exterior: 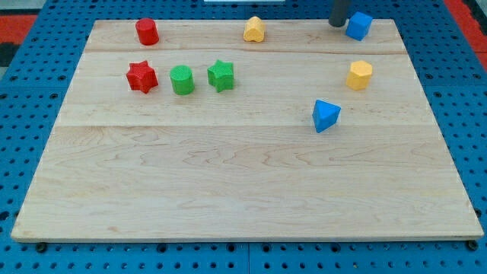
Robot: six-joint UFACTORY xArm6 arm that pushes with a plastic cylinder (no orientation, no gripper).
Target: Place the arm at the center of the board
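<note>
My tip (337,23) touches the wooden board (243,183) at the view's top right, just left of a blue cube (359,25). A yellow hexagonal block (360,74) lies below the cube. A blue triangular block (325,115) lies lower, right of the board's middle. A yellow heart-shaped block (254,30) is at the top centre. A red cylinder (147,31) is at the top left. Below it stand a red star (141,77), a green cylinder (182,79) and a green star (221,75) in a row.
The board rests on a blue pegboard surface (30,91) that surrounds it on all sides. A red patch (466,11) shows at the view's top right corner.
</note>
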